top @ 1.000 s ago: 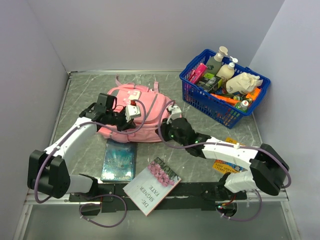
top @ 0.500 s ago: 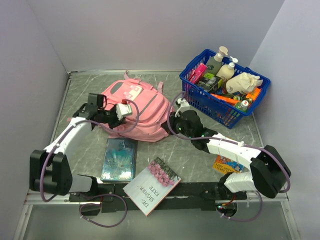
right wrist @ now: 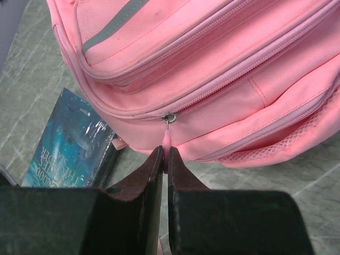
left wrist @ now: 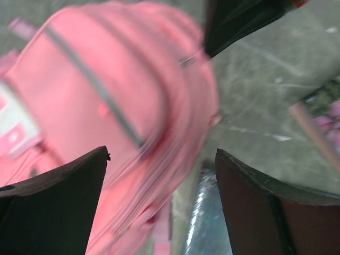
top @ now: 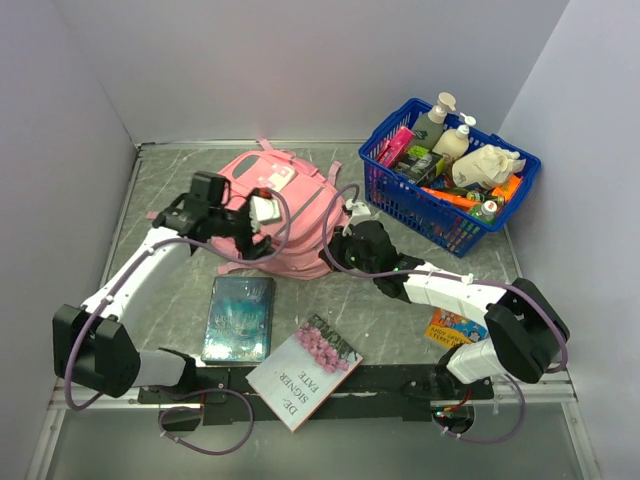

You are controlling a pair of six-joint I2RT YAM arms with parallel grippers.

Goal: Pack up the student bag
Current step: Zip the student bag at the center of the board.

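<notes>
The student bag (top: 290,205) is a pink backpack lying at the table's middle, its zipped front towards the arms. My left gripper (top: 256,238) hovers open at the bag's near left side; in the left wrist view its jaws (left wrist: 161,154) stand wide apart over blurred pink fabric of the bag (left wrist: 101,101), holding nothing. My right gripper (top: 338,244) is at the bag's near right edge. In the right wrist view it (right wrist: 166,154) is shut on the pink zipper pull (right wrist: 167,139) that hangs from a closed zip on the bag (right wrist: 212,64).
A blue plastic basket (top: 398,202) full of bottles and packets stands at the back right. A teal book (top: 238,318) lies just in front of the bag, a white book with pink flowers (top: 305,370) at the near edge, and a colourful booklet (top: 455,328) by the right arm.
My left gripper has opened and let go of the bag. The bag has shifted back and turned. The right gripper has stayed shut on the zipper pull, moving with the bag.
</notes>
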